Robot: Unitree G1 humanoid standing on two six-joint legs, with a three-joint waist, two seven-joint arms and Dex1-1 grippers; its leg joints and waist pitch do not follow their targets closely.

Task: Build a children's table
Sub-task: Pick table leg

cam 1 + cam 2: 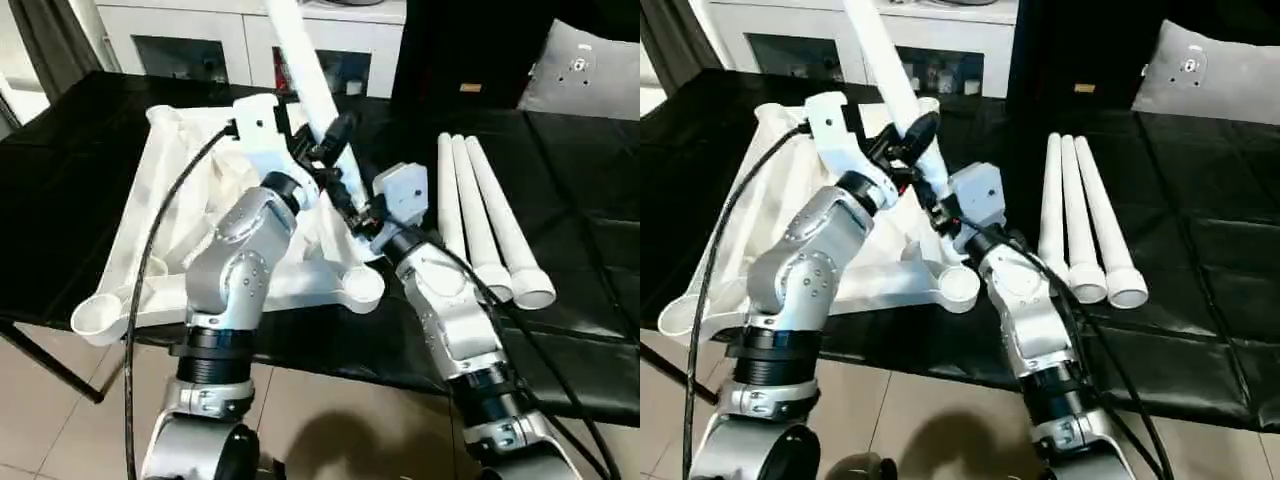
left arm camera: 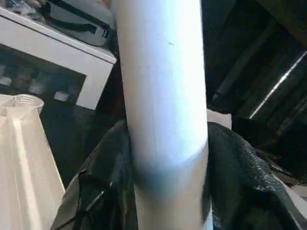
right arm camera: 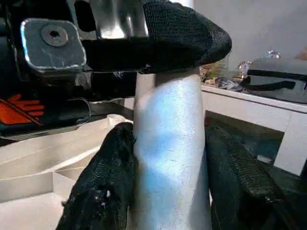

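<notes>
On the black-covered work surface lies the white tabletop, underside up, its ribs and round corner sockets exposed; one near-corner socket sits at the table's front edge, just beside the right forearm. Above the tabletop, one white leg is held tilted, its upper end running out of the picture's top and its lower end hidden behind the wrists. Both grippers bear on this leg: the left gripper has its black fingers clamped on either side of the tube, and the right gripper grips the same tube lower down, fingers pressed against its flanks, with the left gripper's finger crossing above it. Three more legs lie side by side to the right of the tabletop, touching one another, open ends toward the robot. Judged from this arrangement, the step in hand is the fitting of the first leg, with no leg seen standing in a socket. The next move would call for bringing the leg's lower end over a corner socket, setting the tube upright, and pressing it home; whether the end is already near a socket cannot be told.
</notes>
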